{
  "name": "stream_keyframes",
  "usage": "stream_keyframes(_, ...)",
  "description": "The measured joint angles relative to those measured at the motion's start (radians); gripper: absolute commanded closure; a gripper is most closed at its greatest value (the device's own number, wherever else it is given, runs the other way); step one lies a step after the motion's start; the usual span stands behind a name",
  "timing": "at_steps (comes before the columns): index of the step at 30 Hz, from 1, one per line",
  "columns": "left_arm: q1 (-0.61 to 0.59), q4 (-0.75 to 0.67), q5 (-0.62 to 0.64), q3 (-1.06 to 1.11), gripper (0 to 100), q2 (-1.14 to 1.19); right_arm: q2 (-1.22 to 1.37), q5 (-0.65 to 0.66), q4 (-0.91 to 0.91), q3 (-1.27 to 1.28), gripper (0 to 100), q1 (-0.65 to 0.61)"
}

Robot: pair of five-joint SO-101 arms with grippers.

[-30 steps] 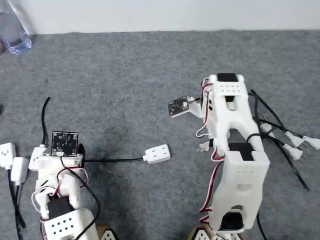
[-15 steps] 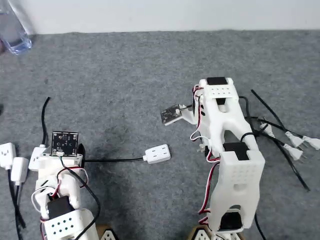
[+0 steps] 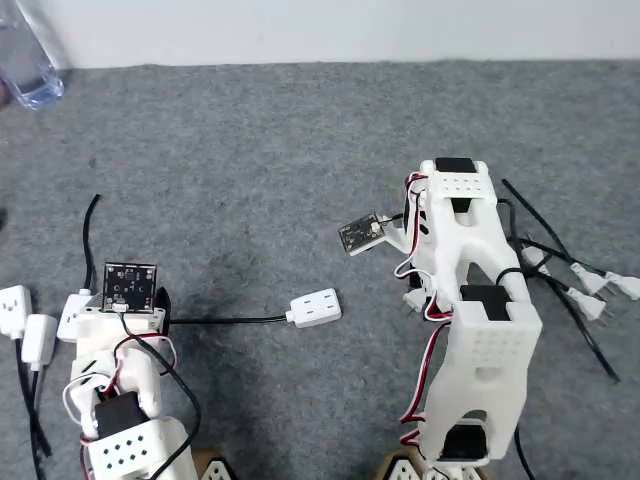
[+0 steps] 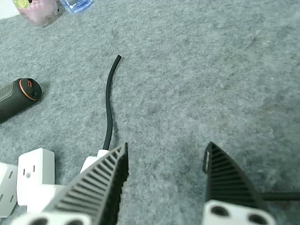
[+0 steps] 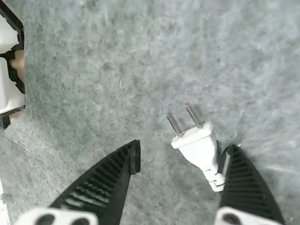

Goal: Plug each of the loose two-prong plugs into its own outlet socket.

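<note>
A white two-prong plug point(image 5: 198, 143) lies on the grey carpet with its prongs bare. My right gripper point(image 5: 183, 146) stands open around it, and the plug sits closer to one finger point(image 5: 243, 180) than to the other. From above, this plug point(image 3: 412, 298) peeks out beside the right arm point(image 3: 480, 300). A white outlet socket point(image 3: 315, 308) on a black cable lies between the two arms. My left gripper point(image 4: 167, 146) is open over bare carpet, holding nothing. More loose plugs point(image 3: 592, 282) lie at the far right.
White outlet blocks point(image 3: 28, 322) sit at the left edge, beside the left arm point(image 3: 125, 380); the left wrist view shows them too point(image 4: 35, 176). There a black cable end point(image 4: 110, 98) and a black cylinder point(image 4: 18, 96) lie on the carpet. Black cables point(image 3: 560, 260) tangle at the right.
The right arm swung left and then back to the right, ending slightly nearer its base than a second ago. The left arm and the outlet socket have not moved.
</note>
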Motion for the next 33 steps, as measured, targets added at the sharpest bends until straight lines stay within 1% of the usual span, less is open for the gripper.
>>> stream_keyframes(6, 0.0, 0.0, 0.0, 0.0, 75, 0.0, -0.002, 0.0, 0.0, 0.017, 73.4, 0.0)
stream_keyframes(10, 0.0, 0.0, 0.0, 0.0, 75, 0.0, -0.005, 0.0, 0.0, 0.035, 81.8, -0.005)
stream_keyframes(12, 0.0, 0.0, 0.0, 0.0, 75, 0.0, -0.006, 0.0, 0.0, 0.054, 84.2, -0.018)
stream_keyframes(16, 0.0, 0.0, 0.0, 0.0, 75, 0.0, -0.006, 0.005, 0.0, 0.074, 81.3, -0.031)
stream_keyframes(21, 0.0, 0.0, 0.0, 0.0, 75, 0.0, -0.006, 0.072, 0.0, 0.077, 76.1, -0.028)
stream_keyframes(28, 0.0, 0.0, 0.0, 0.0, 75, 0.0, -0.006, 0.12, 0.002, 0.077, 75.8, 0.021)
stream_keyframes(33, 0.0, 0.0, 0.0, 0.0, 75, 0.0, -0.006, 0.19, 0.002, 0.077, 75.8, 0.049)
